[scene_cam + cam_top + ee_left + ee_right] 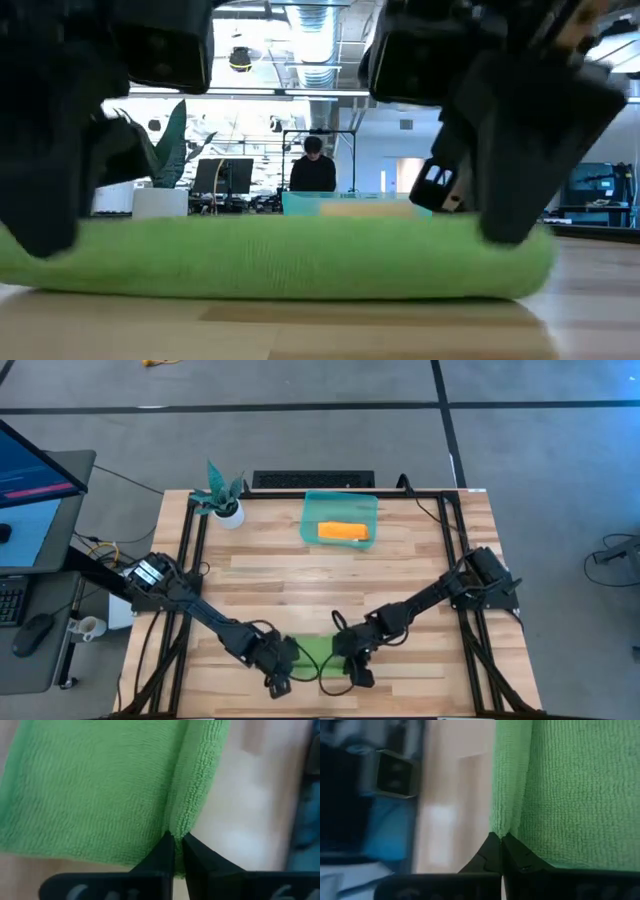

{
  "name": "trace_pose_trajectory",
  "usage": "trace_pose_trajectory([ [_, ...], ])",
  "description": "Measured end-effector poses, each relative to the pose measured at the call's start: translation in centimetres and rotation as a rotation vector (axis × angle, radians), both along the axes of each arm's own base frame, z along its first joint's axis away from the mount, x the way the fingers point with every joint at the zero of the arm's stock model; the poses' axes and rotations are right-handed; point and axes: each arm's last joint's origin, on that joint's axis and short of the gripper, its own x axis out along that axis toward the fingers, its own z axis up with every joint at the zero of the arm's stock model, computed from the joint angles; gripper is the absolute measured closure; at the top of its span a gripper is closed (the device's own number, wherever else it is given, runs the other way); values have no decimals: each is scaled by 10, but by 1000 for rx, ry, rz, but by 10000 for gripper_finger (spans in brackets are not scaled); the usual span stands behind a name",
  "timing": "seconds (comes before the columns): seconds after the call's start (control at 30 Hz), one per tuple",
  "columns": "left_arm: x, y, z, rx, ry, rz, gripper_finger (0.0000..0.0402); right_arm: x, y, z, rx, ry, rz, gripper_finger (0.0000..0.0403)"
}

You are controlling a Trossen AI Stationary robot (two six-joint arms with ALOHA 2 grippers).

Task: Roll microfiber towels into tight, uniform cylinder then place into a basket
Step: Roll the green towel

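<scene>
1. The orange towel (343, 532) already lies rolled inside the basket (312, 510), so I judge that half of the job done.
2. The green towel (316, 650) is on the counter (400, 570), well apart from the basket at the near edge; it looks folded or partly rolled but is not yet a tight cylinder and not yet in the basket.
3. The left end effector (176, 845) is pinched tight on one edge of the green towel, fingers nearly touching with cloth between them.
4. The right end effector (500, 842) is likewise clamped on the towel's opposite edge.
5. What is left, as I judge it: finish rolling, then carry the roll over to the basket.
6. A potted plant (222, 497) stands just beside the basket, off the direct path; bare counter lies between the green towel and the basket.
</scene>
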Motion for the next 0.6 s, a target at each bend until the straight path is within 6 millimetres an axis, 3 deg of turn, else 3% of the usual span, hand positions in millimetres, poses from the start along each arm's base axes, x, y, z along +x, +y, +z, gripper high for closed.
trace_pose_trajectory([
  [0.17, 7, 2, 2, -163, 71, 110, 389, 5, -11, 1, 131, 65, 56, 390],
  [0.4, 9, 9, 0, -178, 106, 162, 390, 20, -35, -33, 322, 316, -47, 393],
  [0.6, 8, 9, -1, -175, 126, 155, 388, 28, -48, -32, 375, 347, -117, 388],
])
